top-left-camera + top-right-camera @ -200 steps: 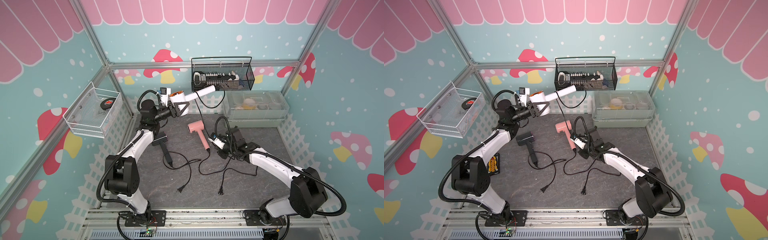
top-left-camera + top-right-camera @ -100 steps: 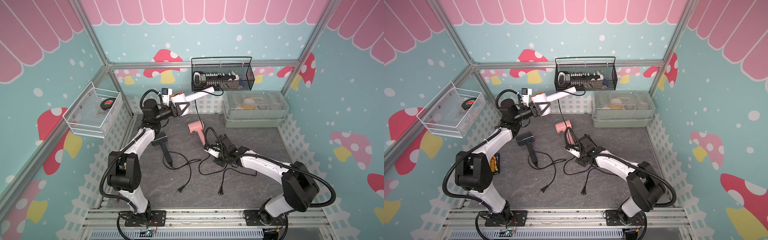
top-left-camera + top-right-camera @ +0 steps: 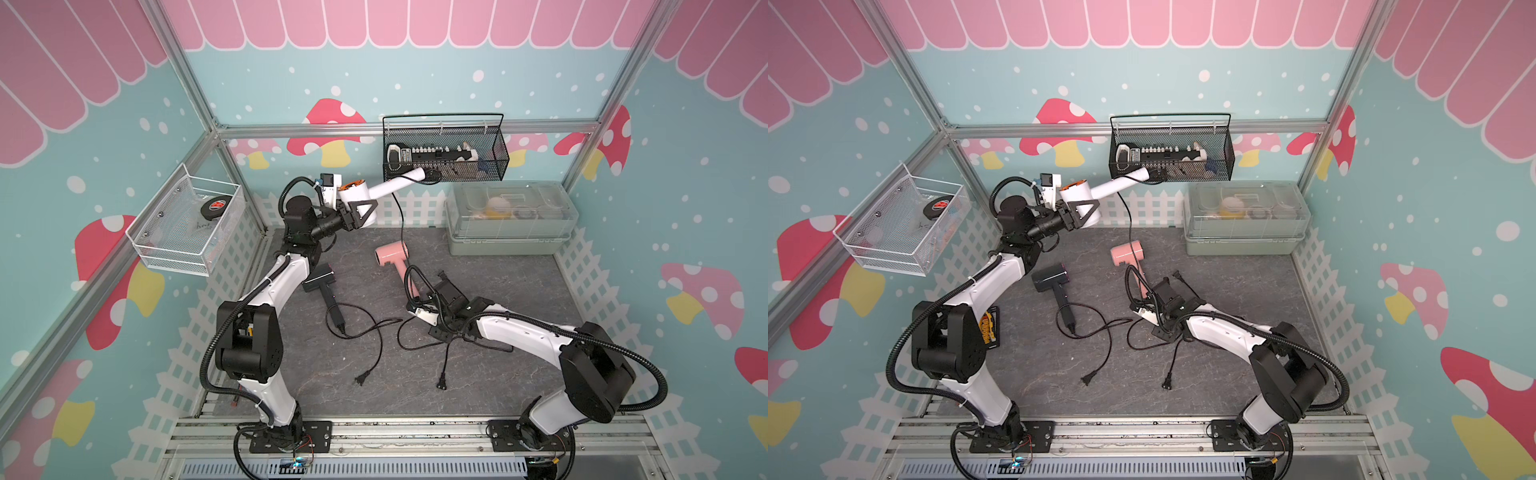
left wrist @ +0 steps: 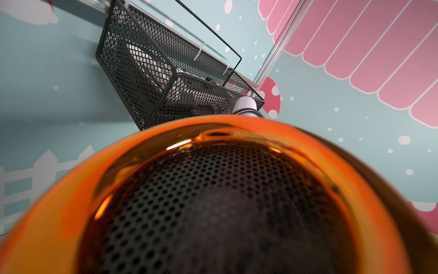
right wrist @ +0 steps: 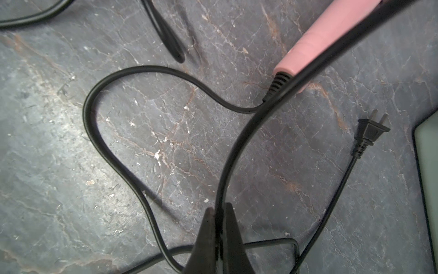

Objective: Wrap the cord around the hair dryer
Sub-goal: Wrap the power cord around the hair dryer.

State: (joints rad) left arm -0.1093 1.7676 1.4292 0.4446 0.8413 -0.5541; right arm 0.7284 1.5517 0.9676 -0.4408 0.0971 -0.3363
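Observation:
My left gripper (image 3: 365, 210) is shut on the barrel of the white hair dryer (image 3: 357, 195), held up near the back wall. The dryer's handle (image 3: 399, 185) points at the black mesh basket. In the left wrist view its orange ring and black grille (image 4: 213, 201) fill the picture and hide the jaws. A black cord (image 3: 401, 224) hangs from the handle's end, passes the pink dryer and loops to my right gripper (image 3: 440, 330). That gripper (image 5: 219, 211) is low over the mat and shut on the cord (image 5: 237, 147).
A pink hair dryer (image 3: 390, 255) and a black hair dryer (image 3: 320, 280) lie on the grey mat, with their cords and plugs (image 3: 360, 379) (image 3: 441, 384) sprawled toward the front. A black mesh basket (image 3: 444, 153), a lidded clear box (image 3: 511, 220) and a white wire basket (image 3: 187, 224) line the walls.
My right gripper has moved toward the front of the mat with the cord in it. The left arm and the white dryer have hardly shifted.

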